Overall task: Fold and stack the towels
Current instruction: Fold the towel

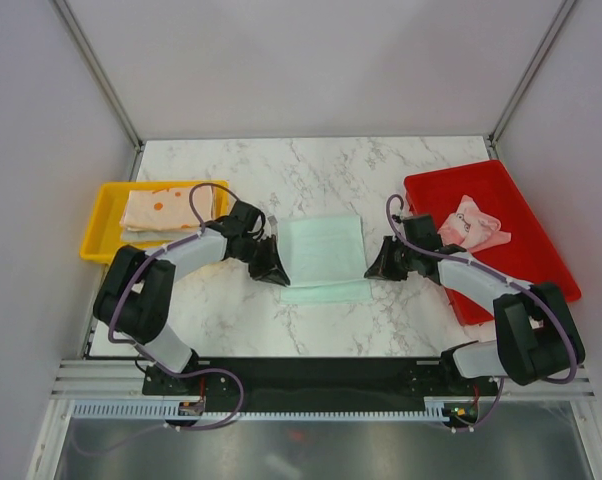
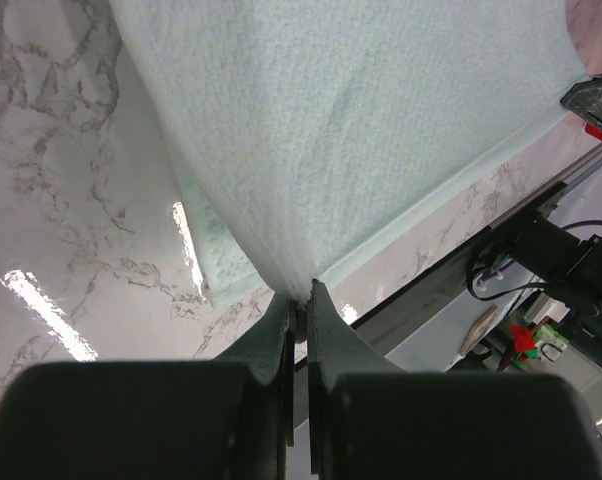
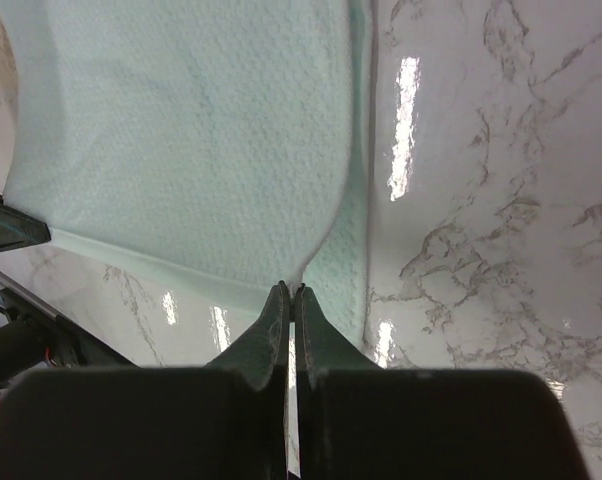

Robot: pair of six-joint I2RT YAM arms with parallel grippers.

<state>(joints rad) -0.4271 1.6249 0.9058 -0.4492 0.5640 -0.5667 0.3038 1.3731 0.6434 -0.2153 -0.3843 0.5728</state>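
A mint green towel (image 1: 324, 255) lies in the middle of the marble table, its upper layer lifted over a lower layer. My left gripper (image 1: 277, 272) is shut on the towel's near-left corner, seen pinched between the jaws in the left wrist view (image 2: 299, 296). My right gripper (image 1: 375, 268) is shut on the near-right corner, the cloth (image 3: 181, 140) rising from its tips (image 3: 290, 290). Folded towels, orange-printed on top (image 1: 158, 212), rest in the yellow tray (image 1: 99, 225). A pink patterned towel (image 1: 471, 224) lies crumpled in the red tray (image 1: 534, 240).
The yellow tray stands at the table's left edge and the red tray at the right edge. Grey walls close the back and sides. A black base rail (image 1: 311, 375) runs along the near edge.
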